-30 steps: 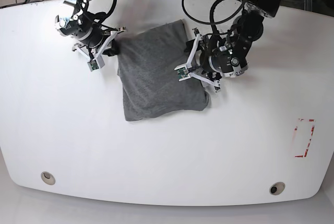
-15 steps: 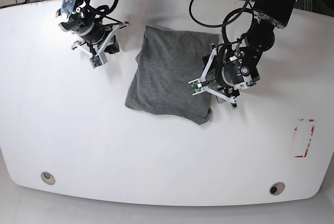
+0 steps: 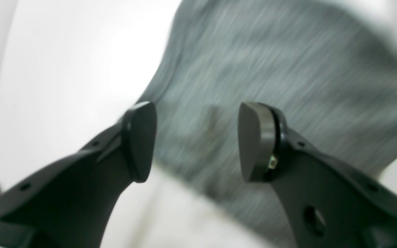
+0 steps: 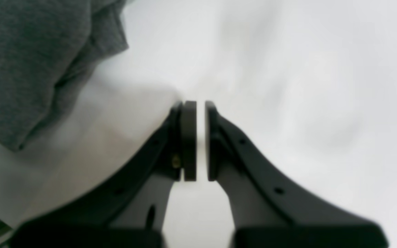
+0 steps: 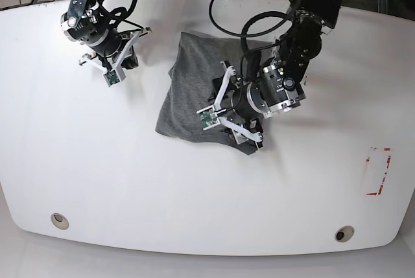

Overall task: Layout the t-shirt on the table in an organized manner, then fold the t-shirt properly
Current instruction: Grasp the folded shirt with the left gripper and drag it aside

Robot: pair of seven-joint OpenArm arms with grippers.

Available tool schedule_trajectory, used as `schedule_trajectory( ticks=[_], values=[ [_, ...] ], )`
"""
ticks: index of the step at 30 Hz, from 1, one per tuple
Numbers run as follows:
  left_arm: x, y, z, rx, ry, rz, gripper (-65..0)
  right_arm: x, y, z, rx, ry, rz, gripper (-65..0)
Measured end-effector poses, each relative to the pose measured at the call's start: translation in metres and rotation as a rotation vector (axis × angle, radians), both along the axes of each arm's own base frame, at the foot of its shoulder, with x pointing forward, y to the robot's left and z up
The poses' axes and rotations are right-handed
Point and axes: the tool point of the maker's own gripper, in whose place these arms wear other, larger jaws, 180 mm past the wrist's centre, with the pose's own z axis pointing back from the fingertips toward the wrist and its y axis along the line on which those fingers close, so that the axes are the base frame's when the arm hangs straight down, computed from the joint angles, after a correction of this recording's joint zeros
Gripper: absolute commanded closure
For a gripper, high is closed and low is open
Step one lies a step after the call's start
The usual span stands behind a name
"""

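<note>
The left gripper [image 5: 227, 119] is being carried in over the near right part of the t-shirt [image 5: 194, 87], from a spot at the shirt's right edge half a second ago; its jaws are spread, with nothing seen between them in the left wrist view [image 3: 196, 141], only blurred grey knit passing beneath. Contact with the cloth cannot be told from the blur. The t-shirt is lying bunched and folded over on itself a little behind the middle of the table [image 5: 207, 194], its outline having been dragged and turned across the last second, from a squarish patch to a slanted, narrower one. Farther back on the table, the right gripper [image 5: 117, 70] is being held well clear of the shirt, pads pressed nearly together [image 4: 200, 141] on nothing, with bare white tabletop below and a grey corner just beside it. The layout step is judged unfinished: sleeves and hem are not being shown spread flat, so a fresh grasp is probably being lined up.
</note>
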Motion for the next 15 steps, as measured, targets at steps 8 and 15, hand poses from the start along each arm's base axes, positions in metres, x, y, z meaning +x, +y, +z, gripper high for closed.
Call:
schedule_trajectory(
  ticks=[8, 15],
  values=[
    [-0.003, -0.020, -0.018, -0.242, 0.090, 0.171, -35.1, 0.001, -0.026, 0.004, -0.023, -0.011, -0.082, -3.8],
    [-0.010, -0.026, -0.050, -0.406, 0.154, 0.347, -35.1, 0.004, -0.026, 0.006, -0.023, -0.022, -0.079, -3.8]
  ],
)
